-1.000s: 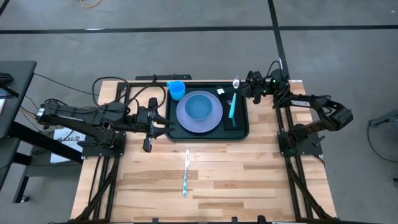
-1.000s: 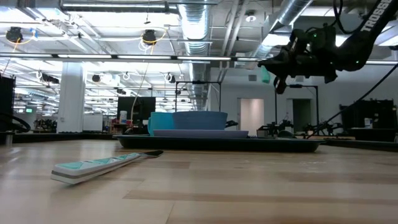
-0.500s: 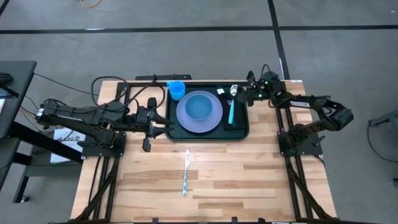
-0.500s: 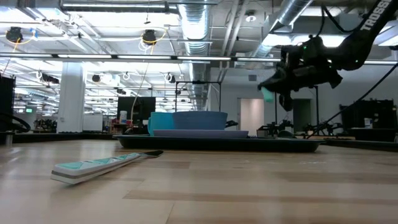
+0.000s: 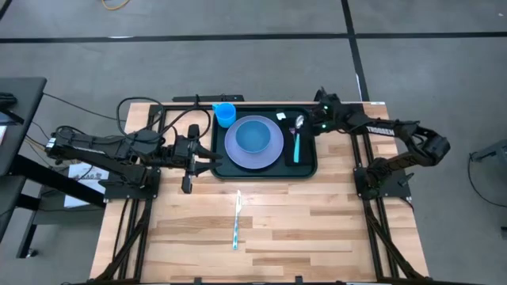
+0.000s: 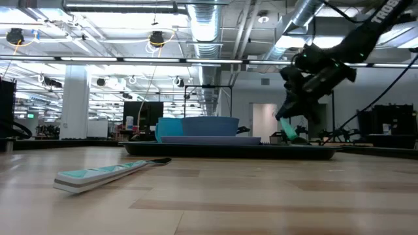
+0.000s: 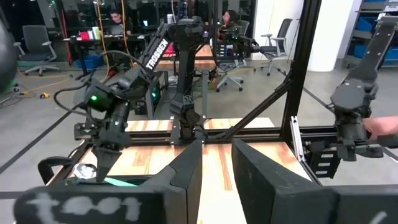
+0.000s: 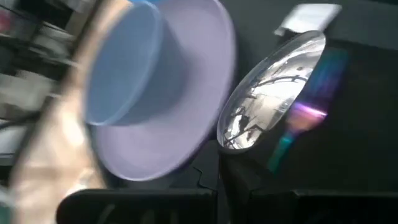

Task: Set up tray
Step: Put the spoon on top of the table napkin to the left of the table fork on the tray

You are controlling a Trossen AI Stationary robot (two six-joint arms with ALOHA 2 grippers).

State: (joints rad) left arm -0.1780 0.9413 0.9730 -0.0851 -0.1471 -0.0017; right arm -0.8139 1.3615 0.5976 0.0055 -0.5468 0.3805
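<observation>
Teal-handled metal spoon (image 5: 297,127) grasped in my right hand (image 5: 315,125), bowl leading, over right side of dark green-black rectangular plastic tray (image 5: 307,168) at counter's (image 5: 317,214) far edge. Spoon's length ran across tray. Left hand (image 5: 207,156) hovered, part open, by tray's left side.

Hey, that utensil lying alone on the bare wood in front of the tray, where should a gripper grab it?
Grip the utensil mid-handle from straight above, jaws across its narrow width. It lies flat, pointing toward the tray, with bare table on both sides.
</observation>
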